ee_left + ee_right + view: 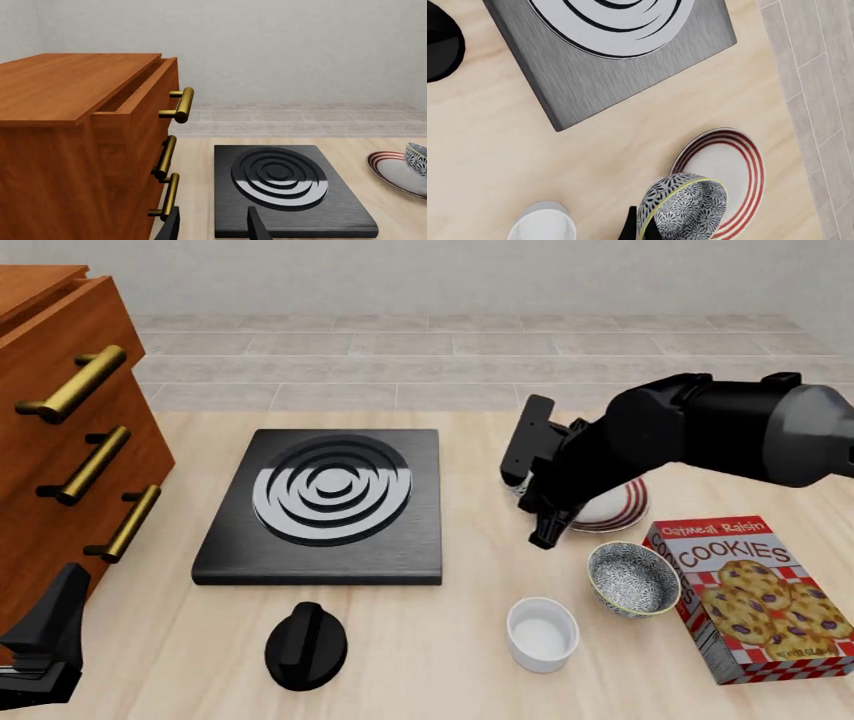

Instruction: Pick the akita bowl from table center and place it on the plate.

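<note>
Pinches the akita bowl (684, 210) by its rim: right gripper (642, 226), fingers nearly together on the pale yellowish edge, one inside and one outside. Round and small, grey-white speckled within, dark leafy pattern without, tilted on its side. Hangs over the near edge of the plate (740, 165), a shallow glossy white disc with red concentric stripes round the rim; cannot tell whether bowl and plate touch.

Stands parted with nothing between the dark fingers: left gripper (213, 227), at 7 o'clock of the stove slab (320, 505) and touching nothing.

In the front view, taking the slab as the dial's centre: a black brushed square with raised grey rings. At 9 o'clock, a reddish wooden drawer cabinet (60, 410) with brass bar handles (74, 385), top drawer slightly pulled out. At 6 o'clock, a black rounded knob (306, 645) with a ridge across it. At 3 o'clock, the plate, largely hidden behind the black right arm (707, 430).

At 6 o'clock of the plate, a second speckled bowl (633, 578) upright on the pale wood-grain table (427, 640). At 8 o'clock of that bowl, a plain white cup-like bowl (543, 633). At 3 o'clock of it, just beside, a flat cookie box (750, 595), red-and-white check, reading "Oatmeal Raisin COOKIES".
</note>
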Robot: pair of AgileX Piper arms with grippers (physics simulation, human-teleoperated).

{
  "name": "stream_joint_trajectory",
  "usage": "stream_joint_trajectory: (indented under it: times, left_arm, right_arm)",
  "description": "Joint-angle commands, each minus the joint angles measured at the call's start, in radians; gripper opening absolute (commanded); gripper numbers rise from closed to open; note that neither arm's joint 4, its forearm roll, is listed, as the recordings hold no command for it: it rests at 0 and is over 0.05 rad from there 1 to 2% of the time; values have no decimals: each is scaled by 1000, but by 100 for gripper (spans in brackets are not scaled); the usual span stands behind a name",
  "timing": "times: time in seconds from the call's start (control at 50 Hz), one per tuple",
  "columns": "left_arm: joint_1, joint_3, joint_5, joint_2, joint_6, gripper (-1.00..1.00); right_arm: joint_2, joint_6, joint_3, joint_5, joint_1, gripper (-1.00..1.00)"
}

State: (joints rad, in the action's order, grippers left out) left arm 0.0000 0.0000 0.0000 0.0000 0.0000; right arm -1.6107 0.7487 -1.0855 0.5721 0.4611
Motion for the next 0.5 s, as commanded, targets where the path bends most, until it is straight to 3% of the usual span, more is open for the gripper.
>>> stream_joint_trajectory:
  times: [0.02, 0.24, 0.28, 0.3, 0.32, 0.5]
  left_arm:
    - [0, 0, 0, 0, 0, 100]
    - [0, 0, 0, 0, 0, 100]
    - [0, 0, 0, 0, 0, 100]
    - [0, 0, 0, 0, 0, 100]
    - [0, 0, 0, 0, 0, 100]
    - [0, 0, 0, 0, 0, 100]
  right_arm:
    - [18, 37, -19, 0, -88, -100]
    - [-30, -8, -13, -89, -161, -100]
    - [-32, -44, -20, -92, -166, -100]
    - [-23, 11, 13, -127, -185, -100]
    - [-32, 16, 14, -137, -210, -100]
    - [-45, -45, 6, -208, -229, -100]
